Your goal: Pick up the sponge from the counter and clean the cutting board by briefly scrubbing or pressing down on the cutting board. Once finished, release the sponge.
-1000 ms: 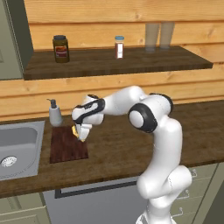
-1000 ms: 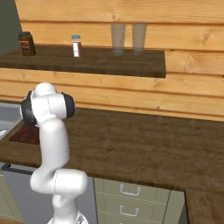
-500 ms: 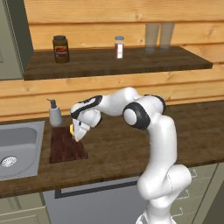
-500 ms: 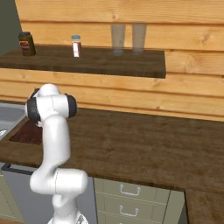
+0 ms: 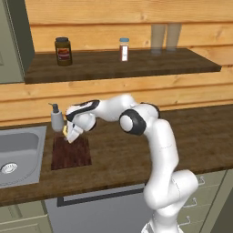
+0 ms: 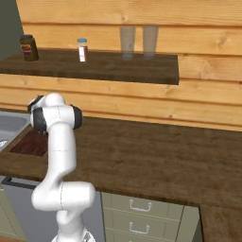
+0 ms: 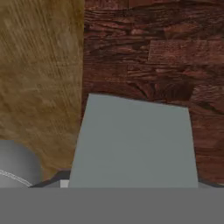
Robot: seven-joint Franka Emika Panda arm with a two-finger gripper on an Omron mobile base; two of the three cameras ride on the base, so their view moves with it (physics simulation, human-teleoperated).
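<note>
gripper (image 5: 69,135) is pinching the sponge (image 7: 133,144) right over the board's (image 5: 70,154) far edge near the dispenser (image 5: 57,119), so it's scrub time, next it should press down then let go

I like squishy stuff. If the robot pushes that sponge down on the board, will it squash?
Probably a bit. The sponge is a small soft-looking block with a yellow layer, pinched in the claw, so it likely gives and weighs little. The cutting board lies flat on the counter, so it should stay put.
</note>
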